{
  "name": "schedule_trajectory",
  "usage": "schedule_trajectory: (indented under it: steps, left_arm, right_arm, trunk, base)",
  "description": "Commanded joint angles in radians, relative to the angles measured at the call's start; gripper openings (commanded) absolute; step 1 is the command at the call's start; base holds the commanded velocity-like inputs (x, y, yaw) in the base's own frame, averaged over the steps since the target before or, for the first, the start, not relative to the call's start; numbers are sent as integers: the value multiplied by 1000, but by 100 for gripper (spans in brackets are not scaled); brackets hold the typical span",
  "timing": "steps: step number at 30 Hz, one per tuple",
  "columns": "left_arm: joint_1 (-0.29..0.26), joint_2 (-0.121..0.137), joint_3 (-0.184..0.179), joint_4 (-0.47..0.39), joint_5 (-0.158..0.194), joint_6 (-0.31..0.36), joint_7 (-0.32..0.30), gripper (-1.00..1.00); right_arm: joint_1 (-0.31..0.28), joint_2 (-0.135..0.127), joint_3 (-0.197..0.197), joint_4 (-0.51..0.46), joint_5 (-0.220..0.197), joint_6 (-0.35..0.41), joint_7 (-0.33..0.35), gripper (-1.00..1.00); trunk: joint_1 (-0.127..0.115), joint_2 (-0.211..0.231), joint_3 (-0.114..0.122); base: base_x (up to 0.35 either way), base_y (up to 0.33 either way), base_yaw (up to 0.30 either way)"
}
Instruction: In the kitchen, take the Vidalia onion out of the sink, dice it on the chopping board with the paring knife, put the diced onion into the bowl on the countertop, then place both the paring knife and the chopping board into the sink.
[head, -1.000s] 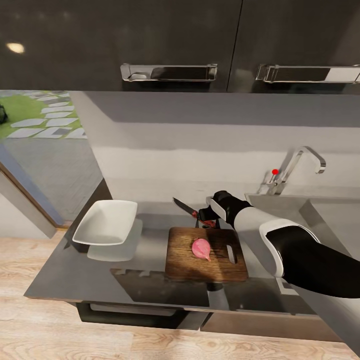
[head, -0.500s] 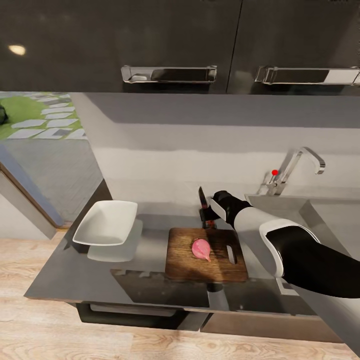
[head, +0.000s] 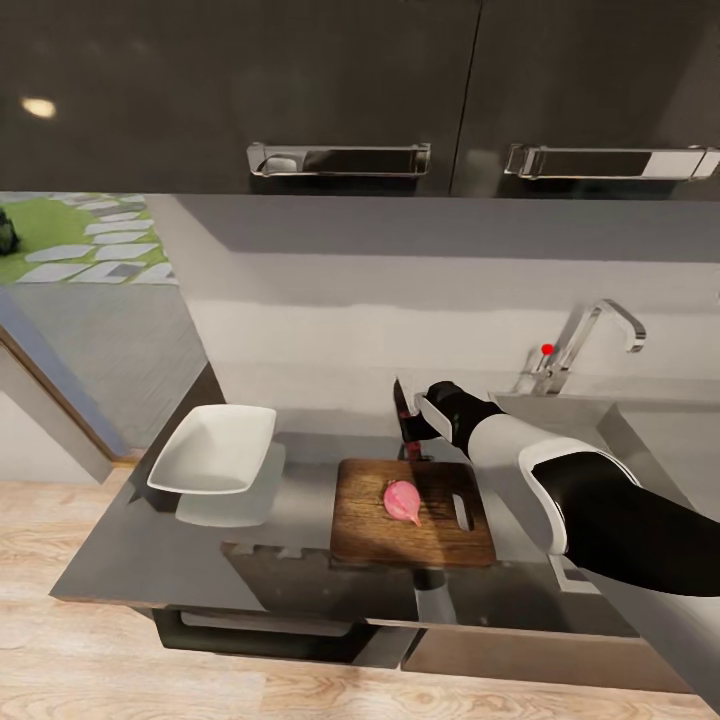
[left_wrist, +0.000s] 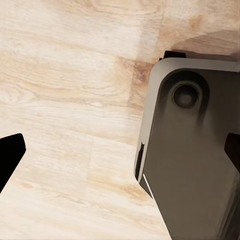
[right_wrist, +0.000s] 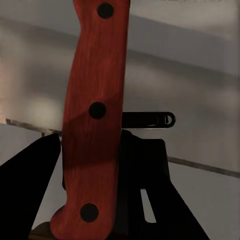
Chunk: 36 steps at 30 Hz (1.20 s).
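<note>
R gripper (head: 412, 428) is clamped on the red-handled dark-bladed paring knife (head: 402, 408), blade approx upright, just behind the brown wooden chopping board (head: 412, 512). The small pinkish-red Vidalia onion (head: 402, 500) sits mid-board, just in front of and below the knife; R arm nearer. L gripper (left_wrist: 120, 150) is spread, holding nothing.

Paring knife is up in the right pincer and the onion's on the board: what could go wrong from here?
1. The Vidalia onion is a rounded lump lying loose on the chopping board; a cut may roll it off.
2. The right pincer holds the paring knife by its red handle alone, blade up behind the board; it might twist as it presses down.
3. The bowl sits apart on the countertop, so pieces could drop on the way.
</note>
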Motion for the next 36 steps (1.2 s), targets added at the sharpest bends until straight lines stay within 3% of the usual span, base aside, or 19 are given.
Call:
schedule_trajectory:
  steps: [1,15,36]
  left_arm:
    - [-2,0,-7,4,7,-7,1,100]
    - [-2,-2,-7,4,7,-7,1,100]
    - [-2,-21,-8,4,7,-7,-1,100]
  right_arm:
    - [-1,0,7,-1,-11,5,-5,-100]
    - [-1,0,7,-3,-11,4,-8,-100]
    - [-1,0,7,-5,-9,5,-8,-100]
  trunk:
    - [1,-2,-2]
    - [1,-2,0]
    - [1,-2,32]
  base:
    - [0,0,0]
    - [0,0,0]
    - [0,0,0]
